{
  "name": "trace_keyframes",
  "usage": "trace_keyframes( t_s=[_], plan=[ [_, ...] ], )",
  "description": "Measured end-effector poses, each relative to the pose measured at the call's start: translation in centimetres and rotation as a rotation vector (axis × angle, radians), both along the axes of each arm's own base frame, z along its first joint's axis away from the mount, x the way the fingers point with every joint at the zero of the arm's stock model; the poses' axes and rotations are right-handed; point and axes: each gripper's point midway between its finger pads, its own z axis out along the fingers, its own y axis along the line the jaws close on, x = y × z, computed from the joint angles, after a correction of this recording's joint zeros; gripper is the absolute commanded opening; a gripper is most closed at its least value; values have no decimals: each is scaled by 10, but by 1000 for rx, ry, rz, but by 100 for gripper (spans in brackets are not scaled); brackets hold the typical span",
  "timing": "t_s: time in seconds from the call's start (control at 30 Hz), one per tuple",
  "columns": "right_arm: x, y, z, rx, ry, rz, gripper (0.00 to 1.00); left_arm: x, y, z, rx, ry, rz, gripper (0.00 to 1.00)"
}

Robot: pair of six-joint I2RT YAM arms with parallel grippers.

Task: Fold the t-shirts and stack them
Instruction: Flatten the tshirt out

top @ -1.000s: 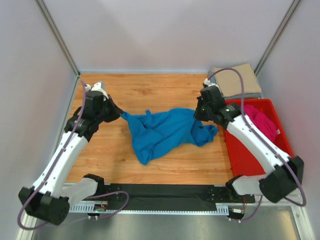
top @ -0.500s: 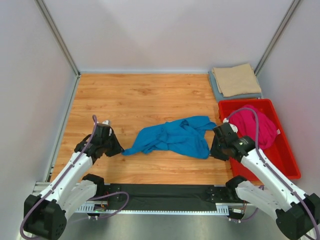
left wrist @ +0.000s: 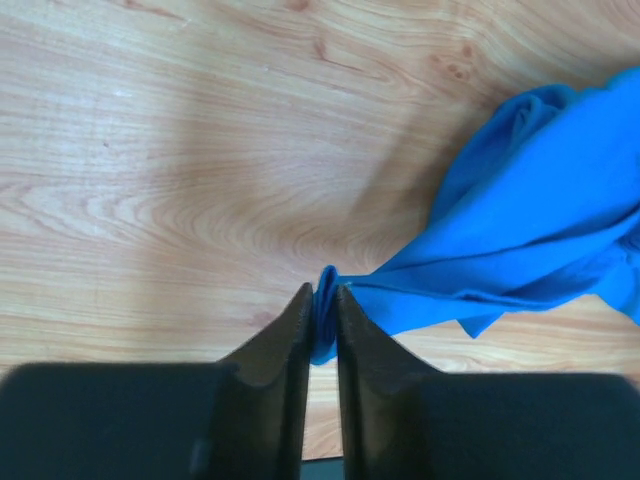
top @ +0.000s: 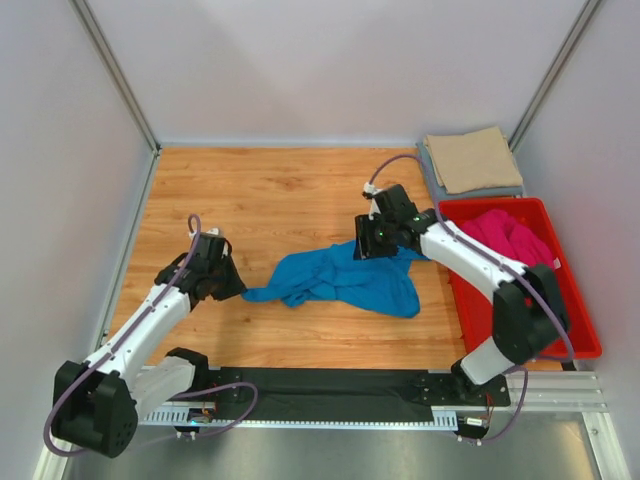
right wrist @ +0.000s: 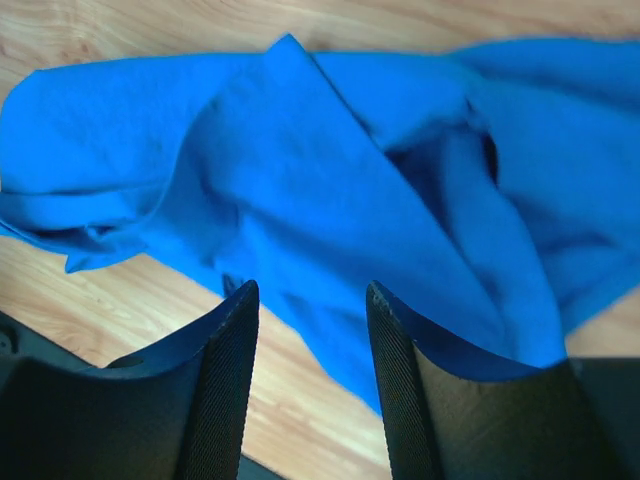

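Top external view: the blue t-shirt point(top: 340, 280) lay crumpled on the table point(top: 270, 190), just left of the red bin point(top: 590, 345). Its long axis ran straight away from the bin's left wall.
Other shirts: the tan t-shirt point(top: 470, 158) sat folded on the grey-blue t-shirt point(top: 480, 190) just behind the red bin; the pink t-shirt point(top: 510, 235) was heaped inside it.
Arms: the right gripper point(top: 365, 245) hung over the back edge of the shirt's middle; the left gripper point(top: 232, 290) met the end farthest from the bin.
Left wrist view: the left gripper was nearly pressed together, pinching a thin twisted corner of blue cloth. The rest trailed off toward the bin.
Right wrist view: the right gripper stood spread, nothing between its jaws, with rumpled blue cloth directly beneath.
Coming move: the shirt likely needed stretching flat along that axis. The right arm was nearer the bin-side end and would have to move right toward the bin, then down, to take it.
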Motion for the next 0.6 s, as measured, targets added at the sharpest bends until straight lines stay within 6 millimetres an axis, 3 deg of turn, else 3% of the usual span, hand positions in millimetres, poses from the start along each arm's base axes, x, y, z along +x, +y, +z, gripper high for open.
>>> trace_keyframes(
  t_s=[0.03,0.07,0.17,0.3,0.47,0.6],
  plan=[
    [8,6,-3,-2,-5,25,50,1,1,-1,9,8,0,38],
    [15,11,-9,-12,0,52,52,2,2,-2,17,15,-2,43],
    [36,24,-17,-20,3,123,53,7,2,6,22,8,5,51],
    [64,41,-22,14,4,188,52,19,-5,32,-12,-91,-32,61],
    [81,54,-42,41,39,261,53,29,-45,68,-190,-232,-189,64],
    [79,54,-65,21,85,299,55,32,-85,67,-260,-250,-352,67]
  ],
)
